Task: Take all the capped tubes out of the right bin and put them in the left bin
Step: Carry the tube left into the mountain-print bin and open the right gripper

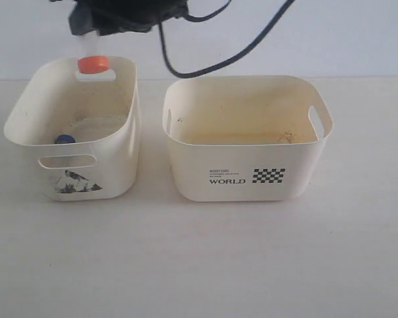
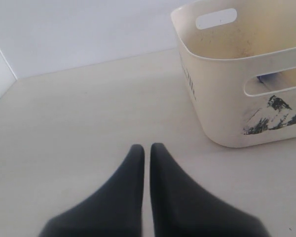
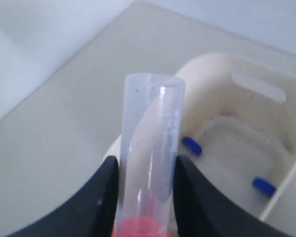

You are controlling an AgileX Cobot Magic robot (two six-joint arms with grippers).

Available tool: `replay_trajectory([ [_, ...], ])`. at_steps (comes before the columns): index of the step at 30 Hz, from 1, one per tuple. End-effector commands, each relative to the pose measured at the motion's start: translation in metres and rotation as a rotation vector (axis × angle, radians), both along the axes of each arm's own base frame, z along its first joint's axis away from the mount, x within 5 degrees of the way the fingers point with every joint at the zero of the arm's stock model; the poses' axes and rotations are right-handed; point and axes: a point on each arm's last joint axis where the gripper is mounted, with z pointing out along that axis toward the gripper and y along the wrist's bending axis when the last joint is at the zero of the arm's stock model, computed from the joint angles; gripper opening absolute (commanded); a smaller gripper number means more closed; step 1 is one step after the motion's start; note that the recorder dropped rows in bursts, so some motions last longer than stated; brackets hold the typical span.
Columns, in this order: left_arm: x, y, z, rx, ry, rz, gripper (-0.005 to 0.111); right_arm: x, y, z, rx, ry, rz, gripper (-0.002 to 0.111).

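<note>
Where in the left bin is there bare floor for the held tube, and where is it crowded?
Bare: the left bin's floor middle, between the two blue-capped tubes. Crowded: the floor edges by the walls, where those lie. The orange-capped tube hangs over the far rim. The right bin's whole floor shows bare too.

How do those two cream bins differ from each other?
The left bin is narrower and bears a dark picture; the right bin is wider, printed WORLD with a checkered patch. The left bin holds blue-capped tubes; the right bin shows none. Both are cream plastic with slot handles.
</note>
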Motion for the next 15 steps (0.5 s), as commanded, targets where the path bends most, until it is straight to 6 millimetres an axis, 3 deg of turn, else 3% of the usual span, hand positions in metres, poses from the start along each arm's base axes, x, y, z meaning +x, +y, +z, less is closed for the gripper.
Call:
replay_trajectory([
  [1, 0.000, 0.000, 0.002, -0.008, -0.009, 0.002, 0.004, 0.018, 0.026, -0.030, 0.022, -0.105, -0.089, 0.002],
  [4, 0.000, 0.000, 0.002, -0.008, -0.009, 0.002, 0.004, 0.027, 0.031, -0.056, -0.029, -0.110, -0.084, 0.023],
  [6, 0.000, 0.000, 0.002, -0.008, -0.009, 0.002, 0.004, 0.030, 0.031, -0.064, -0.038, -0.102, -0.089, 0.056],
  [8, 0.000, 0.000, 0.002, -0.008, -0.009, 0.002, 0.004, 0.031, 0.032, -0.066, -0.034, -0.097, -0.098, 0.080],
  [9, 0.000, 0.000, 0.002, -0.008, -0.009, 0.002, 0.004, 0.030, 0.031, -0.063, -0.018, -0.080, -0.106, 0.077],
  [10, 0.000, 0.000, 0.002, -0.008, -0.009, 0.002, 0.004, 0.029, 0.029, -0.060, -0.002, -0.046, -0.110, 0.063],
  [12, 0.000, 0.000, 0.002, -0.008, -0.009, 0.002, 0.004, 0.022, 0.025, -0.048, 0.004, -0.001, -0.089, 0.017],
  [13, 0.000, 0.000, 0.002, -0.008, -0.009, 0.002, 0.004, 0.017, 0.021, -0.040, -0.012, -0.008, -0.064, 0.002],
  [15, 0.000, 0.000, 0.002, -0.008, -0.009, 0.002, 0.004, 0.006, 0.013, -0.024, -0.073, -0.018, 0.001, 0.004],
])
